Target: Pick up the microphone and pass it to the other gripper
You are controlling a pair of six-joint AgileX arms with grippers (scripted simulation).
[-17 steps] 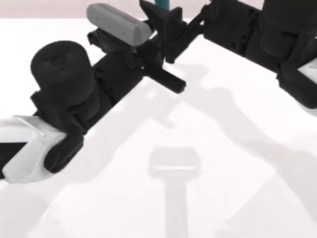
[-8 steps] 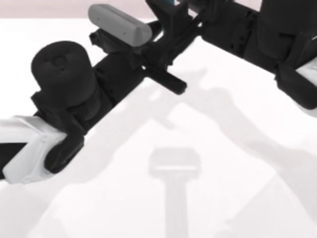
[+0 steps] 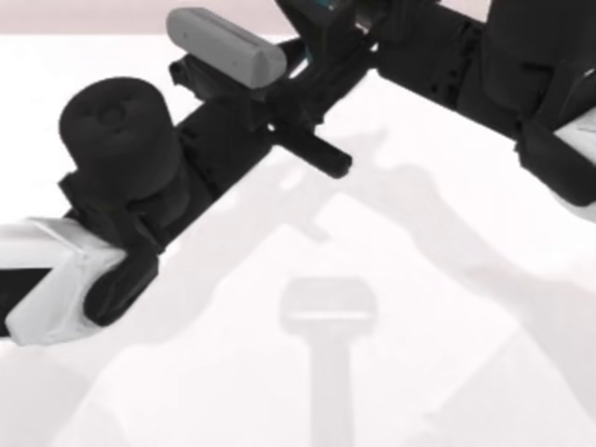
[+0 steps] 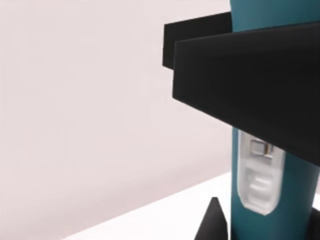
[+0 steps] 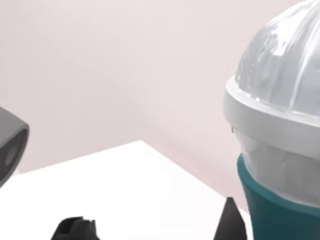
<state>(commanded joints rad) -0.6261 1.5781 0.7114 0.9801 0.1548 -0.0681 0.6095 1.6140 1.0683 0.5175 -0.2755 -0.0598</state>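
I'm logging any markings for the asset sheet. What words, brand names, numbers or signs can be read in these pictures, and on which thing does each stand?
None: no view shows readable text.
The microphone: its white switch strip carries raised shapes but no letters or numbers; the mesh head is plain.
The left end effector and right end effector, meeting at the table's far edge: plain black, unmarked.
The grey block on the left arm: no label.

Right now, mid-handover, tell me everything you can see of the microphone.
The microphone has a smooth teal handle with a white switch strip set into it, and a rounded silvery-white mesh head above a white collar. It stands upright at the far edge of the table, where the two arms meet. Black pincer fingers cross its handle above the switch. From above only a teal sliver shows.
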